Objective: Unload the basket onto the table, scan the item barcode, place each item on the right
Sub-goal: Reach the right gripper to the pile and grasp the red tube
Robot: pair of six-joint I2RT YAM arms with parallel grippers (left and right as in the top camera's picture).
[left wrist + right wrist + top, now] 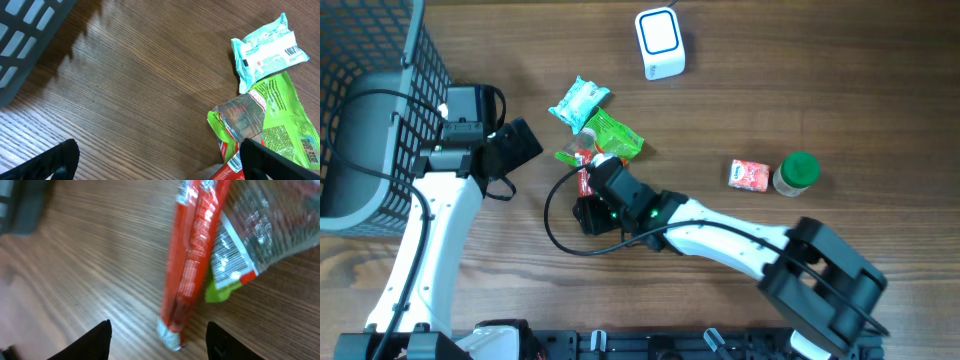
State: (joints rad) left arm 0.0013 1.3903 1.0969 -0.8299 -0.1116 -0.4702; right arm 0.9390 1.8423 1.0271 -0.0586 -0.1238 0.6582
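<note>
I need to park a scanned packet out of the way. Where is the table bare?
Bare wood lies between the white scanner and the pink packet, right of the green-lidded jar, and along the far edge between the basket and the scanner. Crowded: the middle, where the teal packet, green packet and red packet bunch at the right gripper.

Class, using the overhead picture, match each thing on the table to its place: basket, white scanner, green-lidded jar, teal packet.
Things:
1 basket
2 white scanner
3 green-lidded jar
4 teal packet

Places:
A on the right, beside the pink packet
B at the left edge
C top middle
D next to the green packet

Pairs: 1-B, 2-C, 3-A, 4-D
</note>
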